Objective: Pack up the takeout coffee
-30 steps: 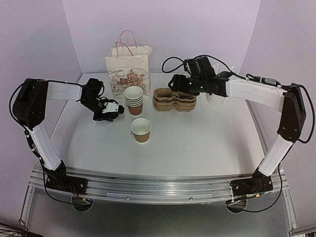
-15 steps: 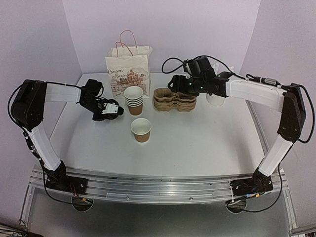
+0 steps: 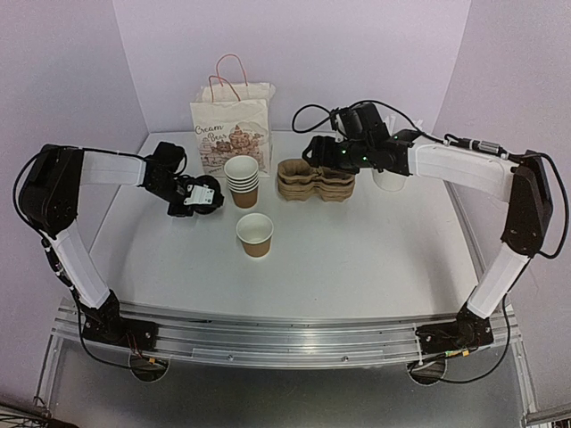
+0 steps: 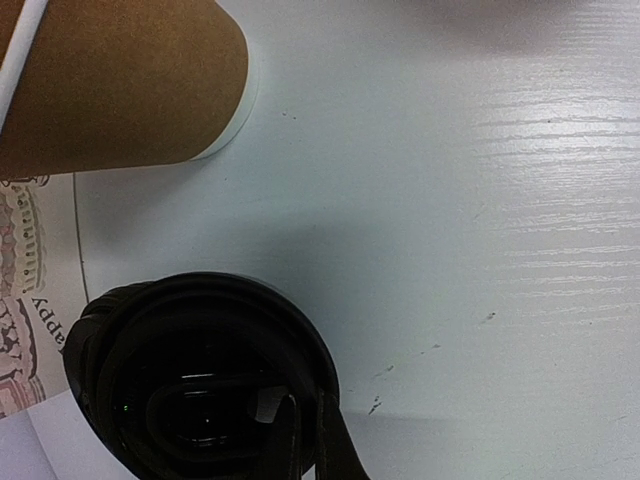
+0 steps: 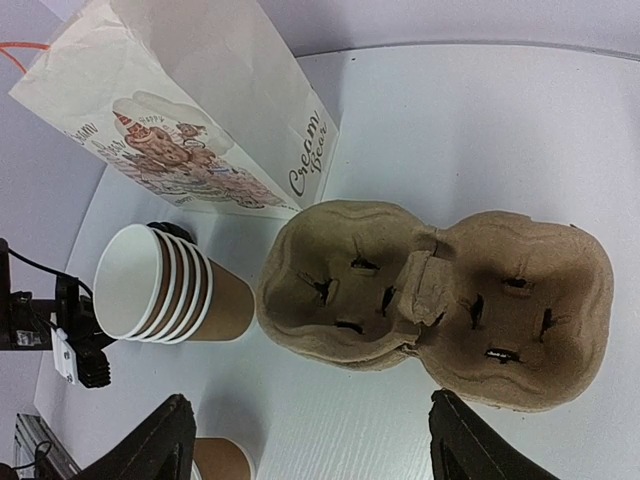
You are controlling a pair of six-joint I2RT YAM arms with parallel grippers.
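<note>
The takeout coffee, as a lidded cup, is out of view. A lone lidless brown cup [image 3: 255, 234] [image 5: 222, 460] stands mid-table. My left gripper [image 3: 200, 196] [image 4: 305, 425] is shut, its fingers pinching the rim of a black lid [image 4: 190, 380] [image 3: 209, 193] low over the table, just left of the stack of brown cups [image 3: 243, 178] [image 4: 110, 85] [image 5: 160, 285]. My right gripper [image 3: 321, 152] [image 5: 315, 440] hovers open over the near edge of the brown pulp cup carriers [image 3: 315, 180] [image 5: 440, 300], nothing between its fingers.
A white paper bag [image 3: 230, 129] [image 5: 190, 110] with pink handles stands at the back, behind the cup stack. A white container [image 3: 389, 180] sits behind the right arm. Walls close off the table's back and sides.
My left gripper has closed onto the black lid's rim and edged slightly right. The right arm has not moved.
</note>
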